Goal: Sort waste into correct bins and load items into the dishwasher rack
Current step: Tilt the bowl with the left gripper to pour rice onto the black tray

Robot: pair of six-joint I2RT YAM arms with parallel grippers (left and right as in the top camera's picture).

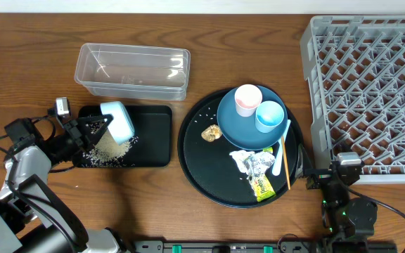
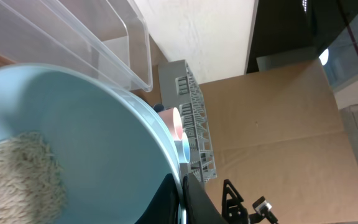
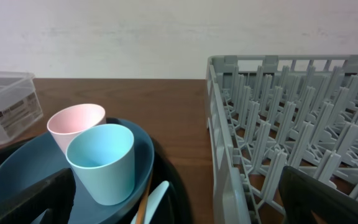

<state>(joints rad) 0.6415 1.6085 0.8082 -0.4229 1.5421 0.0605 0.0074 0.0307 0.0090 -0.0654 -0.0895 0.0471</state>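
Overhead, left pincer [image 1: 95, 130]: clamped shut on the rim of the light blue bowl [image 1: 118, 121], which I hold tipped over the shallow black tray [image 1: 153, 137].
Overhead, rice [image 1: 111, 151]: a loose white pile of grains on that tray, beside the clear tub [image 1: 132, 70].
Left wrist, bowl: smooth, hard and thin-walled; it looks light. I judge a rim pinch slippery. Some grains sit low inside.
Right wrist, right pincer [image 3: 179, 202]: spread wide and empty, raised before the pinkish cup [image 3: 76, 127] and light blue cup [image 3: 101, 162] on the dark blue plate [image 3: 17, 180].
Right wrist, rack [image 3: 291, 137]: rigid grey lattice, just beside.
Cups: light and stiff; grip one wall at the rim.
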